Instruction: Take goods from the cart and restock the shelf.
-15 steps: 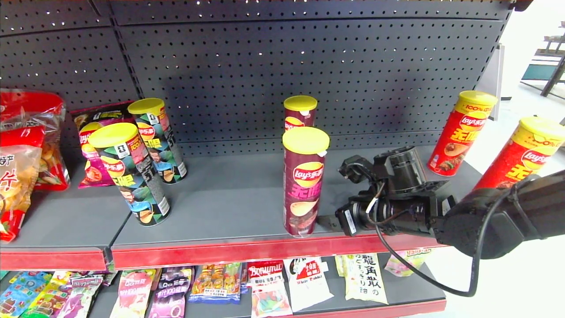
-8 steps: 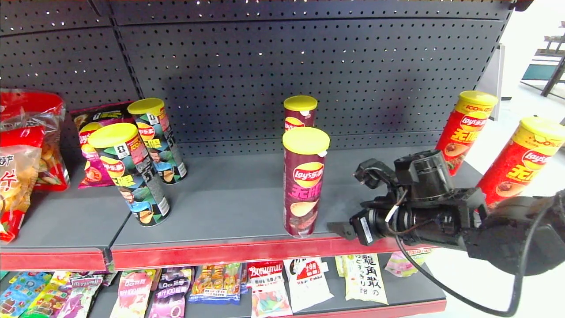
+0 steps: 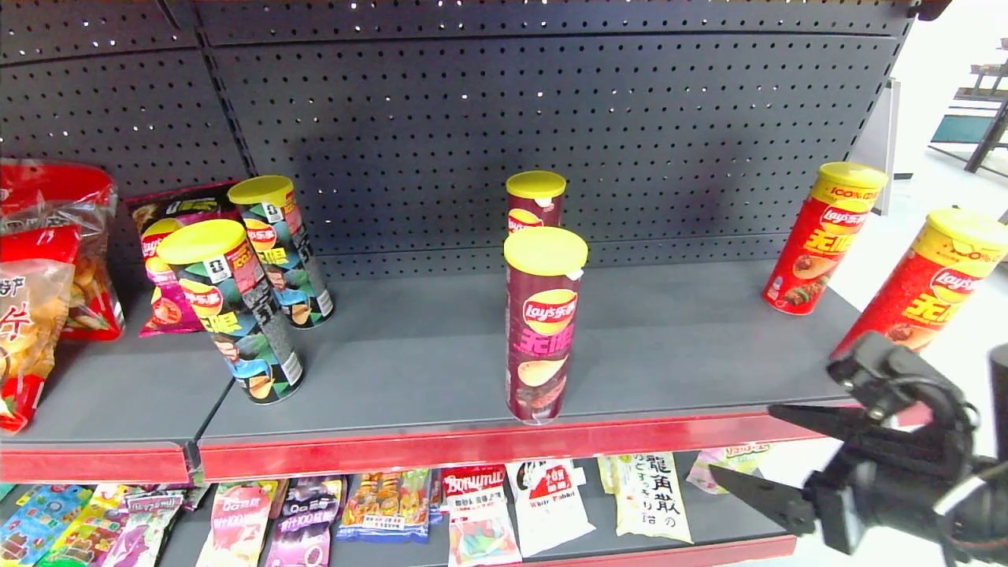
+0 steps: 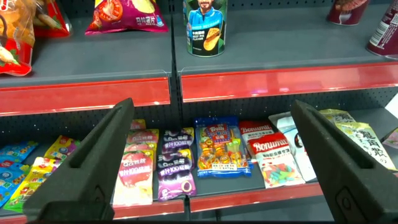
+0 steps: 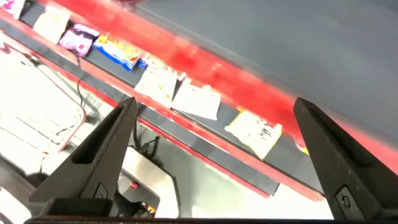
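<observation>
right gripper (image 3: 748,442): released, jaws wide apart, empty; at 4 o'clock in the head view, just off the red lip of the shelf (image 3: 394,370).
left gripper (image 4: 212,106): released, empty, facing the snack packets (image 4: 217,149) on the lower tier.
front maroon can (image 3: 545,323): upright at centre, near the lip.
rear maroon can (image 3: 535,201): at its 12 o'clock.
red cans: 2 at 3 o'clock, one (image 3: 823,236) farther back, one (image 3: 925,279) nearer.
patterned cans: 2 at 9 o'clock (image 3: 228,307) (image 3: 279,248).
white wire frame (image 5: 37,124): below the shelf, possibly the cart.

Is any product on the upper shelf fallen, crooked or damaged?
Nothing stands out: the chip cans all stand upright, lids on. The front maroon can sits close to the shelf's red front edge, the front red can near its right end.
</observation>
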